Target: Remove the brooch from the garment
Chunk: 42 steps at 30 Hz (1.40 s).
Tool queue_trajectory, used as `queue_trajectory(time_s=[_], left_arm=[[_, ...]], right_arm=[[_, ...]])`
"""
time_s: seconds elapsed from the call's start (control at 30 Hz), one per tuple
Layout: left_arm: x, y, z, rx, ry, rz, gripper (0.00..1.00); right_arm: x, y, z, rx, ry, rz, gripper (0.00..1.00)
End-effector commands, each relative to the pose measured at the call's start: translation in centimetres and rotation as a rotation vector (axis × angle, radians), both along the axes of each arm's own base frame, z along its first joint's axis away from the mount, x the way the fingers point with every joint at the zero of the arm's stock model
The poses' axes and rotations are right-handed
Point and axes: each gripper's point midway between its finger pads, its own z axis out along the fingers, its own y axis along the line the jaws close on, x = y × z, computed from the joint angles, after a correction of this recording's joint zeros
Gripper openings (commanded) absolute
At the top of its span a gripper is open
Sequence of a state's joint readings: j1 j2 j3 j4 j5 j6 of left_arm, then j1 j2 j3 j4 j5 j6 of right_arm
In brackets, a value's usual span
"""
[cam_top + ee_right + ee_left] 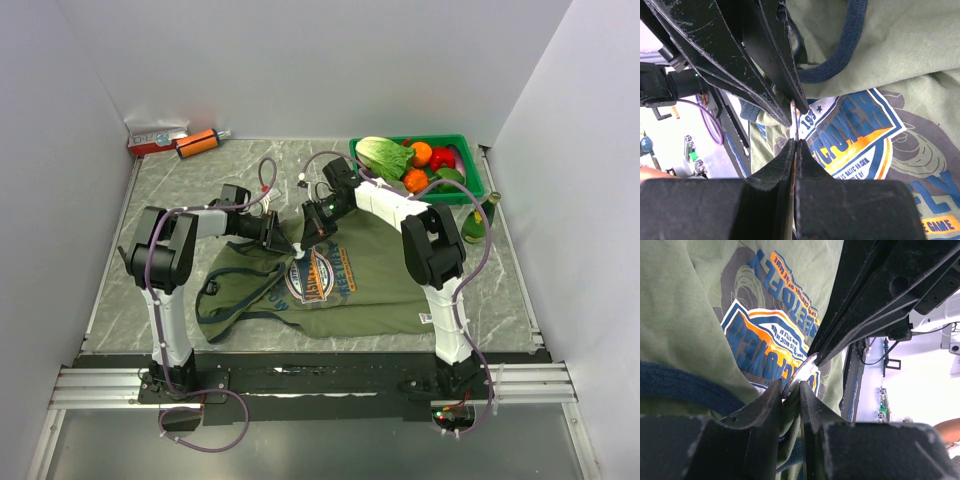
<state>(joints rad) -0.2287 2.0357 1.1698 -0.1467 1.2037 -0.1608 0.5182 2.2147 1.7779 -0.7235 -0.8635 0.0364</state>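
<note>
Gripping the brooch [794, 120] edge-on, the right gripper [795, 142] is clamped fully closed; the left gripper [790, 390] pinches a fold of the garment [680, 315] just beside it.

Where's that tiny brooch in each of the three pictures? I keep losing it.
Top external: the brooch is a white speck near centre, at the chest print's upper-left edge.
Left wrist: its pale rim shows at centre, against the print.
Right wrist: a thin edge-on sliver, left of centre, beside the print.
Shared landmark: the chest print.
</note>
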Motion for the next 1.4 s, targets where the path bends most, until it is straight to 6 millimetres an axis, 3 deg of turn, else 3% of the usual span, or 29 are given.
queue_trajectory(time_s=[0.0,0.2,0.33,0.47,0.87,1.03,1.37], left_arm=[[0.4,-2.3,2.5,-0.078,-0.093,-0.079,0.24],[0.5,-2.5,2.6,-0.083,-0.094,-0.081,0.24],[1.2,-2.7,2.3,-0.069,-0.074,-0.046,0.18],[2.9,-2.8,2.0,-0.036,-0.117,0.037,0.13],[3.7,-2.7,4.1,-0.059,-0.108,0.060,0.14],[2.4,-2.7,5.3,-0.118,-0.125,-0.029,0.25],[1.6,-3.3,4.8,-0.120,-0.128,-0.069,0.26]], right_arm=[[0.0,2.3,1.3,0.081,-0.017,0.034,0.00],[0.0,2.5,1.2,0.082,-0.013,0.034,0.00],[0.0,2.7,1.4,0.090,-0.013,0.037,0.00],[-0.4,3.2,1.5,0.092,-0.014,0.051,0.00],[-0.1,3.0,1.7,0.089,-0.035,0.049,0.00],[0.1,3.1,2.1,0.096,-0.052,0.050,0.00],[0.2,3.1,2.0,0.098,-0.048,0.048,0.00]])
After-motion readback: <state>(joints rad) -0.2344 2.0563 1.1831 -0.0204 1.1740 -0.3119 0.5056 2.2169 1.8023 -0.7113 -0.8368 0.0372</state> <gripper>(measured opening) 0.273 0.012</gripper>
